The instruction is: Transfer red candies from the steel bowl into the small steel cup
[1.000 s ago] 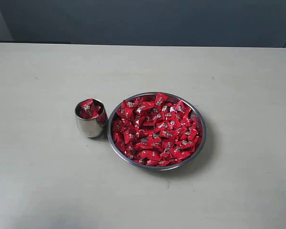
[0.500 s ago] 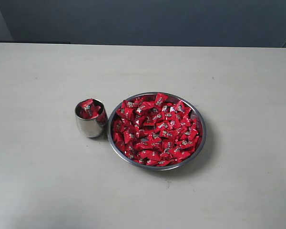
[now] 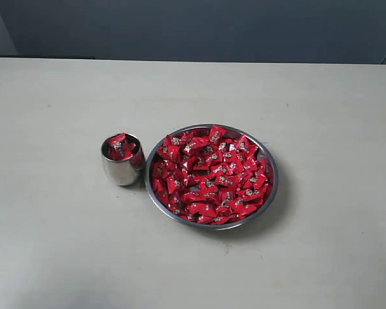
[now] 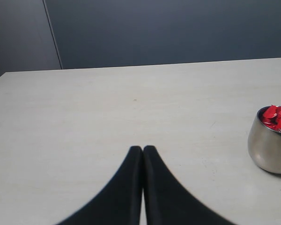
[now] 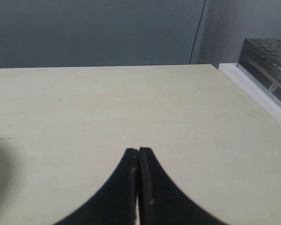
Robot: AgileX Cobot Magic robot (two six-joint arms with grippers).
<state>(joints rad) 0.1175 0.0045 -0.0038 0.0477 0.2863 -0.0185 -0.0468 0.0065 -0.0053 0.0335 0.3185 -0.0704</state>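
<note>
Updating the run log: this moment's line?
left gripper shut | right gripper shut | small steel cup holds red candies | steel bowl heaped

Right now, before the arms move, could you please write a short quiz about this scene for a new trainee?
1. True or false: the small steel cup holds some red candies.
2. In the exterior view, on which side of the steel bowl does the cup stand? A) left B) right C) behind
3. Fill in: the left gripper and the right gripper are both ____.
Key: 1 true; 2 A; 3 shut.
</note>
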